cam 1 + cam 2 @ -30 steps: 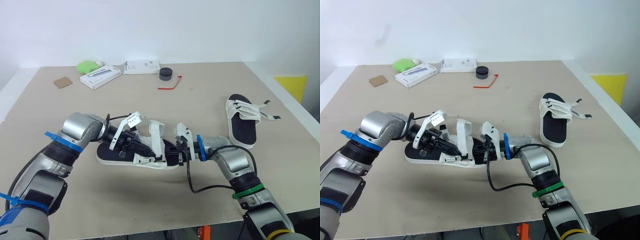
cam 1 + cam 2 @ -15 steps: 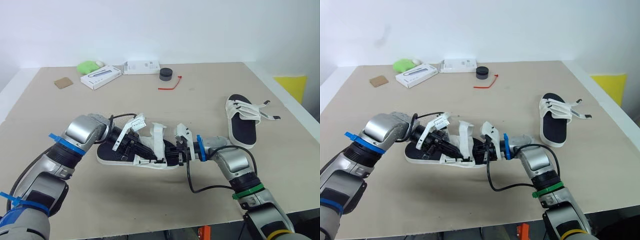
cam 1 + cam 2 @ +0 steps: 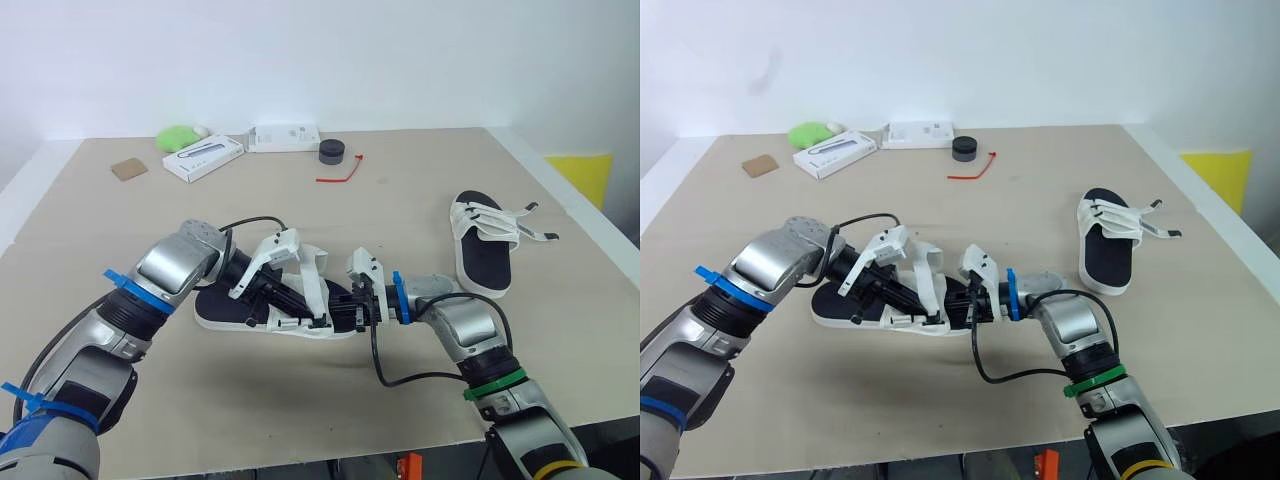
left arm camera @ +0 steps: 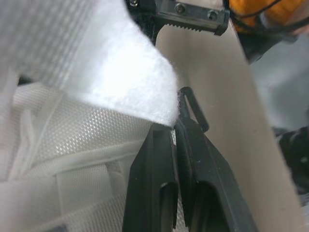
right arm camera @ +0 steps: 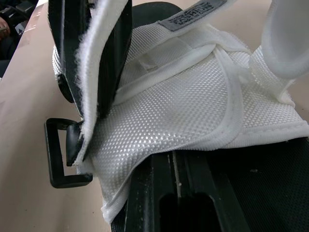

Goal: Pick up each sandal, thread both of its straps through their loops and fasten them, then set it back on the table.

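The near sandal (image 3: 262, 311), black-soled with white mesh straps, lay flat on the worktop (image 3: 250, 400) in front of the robot, caught between the two arms. The left gripper (image 3: 300, 305) reached in over its middle. In the left wrist view its fingers (image 4: 153, 179) were pressed together, with the fuzzy end of a strap (image 4: 120, 72) caught at their tips, just beside the black loop (image 5: 57, 154) at the sandal's edge. The right gripper (image 3: 343, 312) met the sandal from the other end. Its fingers (image 5: 205, 193) were pressed together too, their tips tucked in under the edge of the mesh upper.

That strap stood upright between the grippers and hid much of the footbed from the head views. A black cable (image 3: 385, 372) from the right arm looped down onto the worktop beside the sandal.

The far sandal (image 3: 485, 245) lay well apart on the right, its straps loose and splayed outward. Along the far edge, well clear of the work, sat a green lump (image 3: 178, 135), a white box (image 3: 203, 157), a second white box (image 3: 283, 136), a small black round object (image 3: 331, 151), a red tie (image 3: 340, 172) and a brown card scrap (image 3: 128, 169).
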You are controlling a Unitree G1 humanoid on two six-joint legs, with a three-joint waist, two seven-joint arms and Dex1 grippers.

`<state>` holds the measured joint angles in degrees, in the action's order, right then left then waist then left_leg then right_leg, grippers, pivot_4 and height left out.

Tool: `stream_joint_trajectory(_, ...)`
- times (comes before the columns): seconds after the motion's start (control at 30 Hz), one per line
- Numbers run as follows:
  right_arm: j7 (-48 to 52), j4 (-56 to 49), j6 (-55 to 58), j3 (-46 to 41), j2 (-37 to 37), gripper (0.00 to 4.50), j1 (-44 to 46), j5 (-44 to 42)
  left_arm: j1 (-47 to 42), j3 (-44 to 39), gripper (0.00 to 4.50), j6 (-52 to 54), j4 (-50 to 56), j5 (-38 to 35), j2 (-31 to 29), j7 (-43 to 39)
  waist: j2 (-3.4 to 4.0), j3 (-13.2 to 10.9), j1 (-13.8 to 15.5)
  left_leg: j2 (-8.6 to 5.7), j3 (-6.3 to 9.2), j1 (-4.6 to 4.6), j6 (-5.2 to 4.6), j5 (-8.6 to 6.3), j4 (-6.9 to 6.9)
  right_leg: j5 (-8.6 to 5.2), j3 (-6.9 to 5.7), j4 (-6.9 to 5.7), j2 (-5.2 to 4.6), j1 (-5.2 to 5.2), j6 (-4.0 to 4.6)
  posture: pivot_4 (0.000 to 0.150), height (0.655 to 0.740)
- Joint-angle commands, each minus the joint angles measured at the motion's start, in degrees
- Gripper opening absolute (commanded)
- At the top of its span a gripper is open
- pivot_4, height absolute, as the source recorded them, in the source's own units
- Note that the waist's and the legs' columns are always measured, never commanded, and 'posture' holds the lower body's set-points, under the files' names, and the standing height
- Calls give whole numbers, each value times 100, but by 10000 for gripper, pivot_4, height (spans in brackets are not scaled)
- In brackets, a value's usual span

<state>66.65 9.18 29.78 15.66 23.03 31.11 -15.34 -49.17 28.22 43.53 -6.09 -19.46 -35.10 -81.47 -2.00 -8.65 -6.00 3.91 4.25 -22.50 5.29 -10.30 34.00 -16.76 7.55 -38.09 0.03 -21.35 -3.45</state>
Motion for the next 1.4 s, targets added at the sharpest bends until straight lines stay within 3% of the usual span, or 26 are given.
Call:
stream_joint_trajectory(0.03,-95,441,229,464,-52,0,-326,284,257,372,1199,-252,9,511,-127,92,-2,8,0,0,0,1,0,0,0,0,0,0,0,1,0,1500,7400)
stream_joint_trajectory(0.37,-102,566,181,447,-97,0,-279,304,190,169,1199,298,695,8,-255,-441,-2,9,-14,0,0,4,-1,-1,-5,-2,1,0,1,-2,4,1500,7400)
stream_joint_trajectory(0.53,-97,569,175,426,-110,0,-271,310,335,514,1199,-65,748,395,-522,-565,-2,8,-74,1,0,5,-6,-4,-22,-10,1,0,4,-7,10,1500,7400)
stream_joint_trajectory(0.87,-107,546,161,432,-136,0,-270,308,395,626,1199,-990,429,1077,-140,-48,-14,46,-57,1,0,19,-30,-17,-24,-21,1,0,4,7,17,1500,7400)
stream_joint_trajectory(1.13,-140,559,139,440,-144,0,-288,295,406,624,1199,-1583,490,1313,-187,-316,-14,57,-35,0,0,39,-29,-17,-10,-21,7,1,1,6,16,1500,7400)
stream_joint_trajectory(1.27,-141,581,134,437,-152,0,-284,299,449,665,12994,-1916,442,1524,-354,-470,-14,57,-52,0,-1,40,-29,-18,-11,-21,8,0,3,5,16,1500,7400)
stream_joint_trajectory(1.4,-128,607,120,432,-158,0,-266,306,388,653,29715,-2096,245,1720,-379,-485,-13,58,-78,1,-1,40,-33,-20,-24,-23,12,0,9,14,21,1500,7400)
